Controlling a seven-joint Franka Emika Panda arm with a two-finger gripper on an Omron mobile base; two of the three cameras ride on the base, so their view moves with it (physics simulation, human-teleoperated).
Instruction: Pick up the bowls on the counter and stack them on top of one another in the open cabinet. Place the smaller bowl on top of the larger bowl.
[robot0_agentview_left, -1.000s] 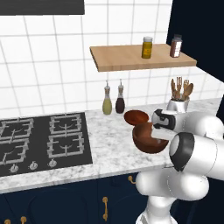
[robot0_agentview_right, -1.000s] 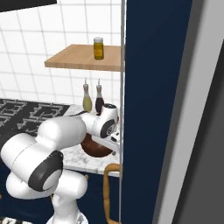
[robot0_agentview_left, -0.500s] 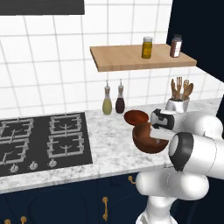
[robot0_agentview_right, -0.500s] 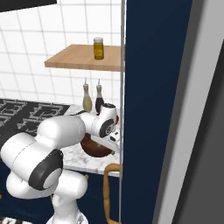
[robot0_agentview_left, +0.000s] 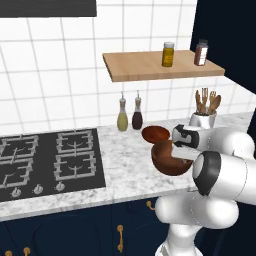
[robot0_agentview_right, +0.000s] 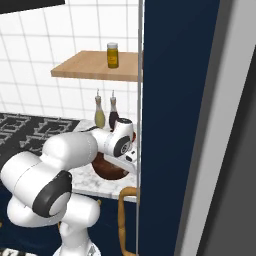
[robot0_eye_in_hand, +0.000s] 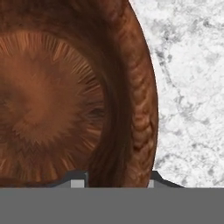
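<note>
Two bottles (robot0_agentview_left: 129, 114) are seen against the tiled wall, two jars (robot0_agentview_left: 168, 54) on the open cabinet (robot0_agentview_left: 150, 69), and two bowls on the worktop (robot0_agentview_left: 125, 165) — both empty. The smaller bowl (robot0_agentview_left: 155, 134) sits just behind the larger bowl (robot0_agentview_left: 170, 159), towards the worktop's back. A utensil holder (robot0_agentview_left: 202, 119) stands to the right. In the hand view, the claw (robot0_eye_in_hand: 114, 179) is set astride the larger bowl's rim, one fingertip (robot0_eye_in_hand: 78, 178) inside, one outside; a firm clamp cannot be told. Bare worktop lies between hob (robot0_agentview_left: 47, 161) and bowls.
</note>
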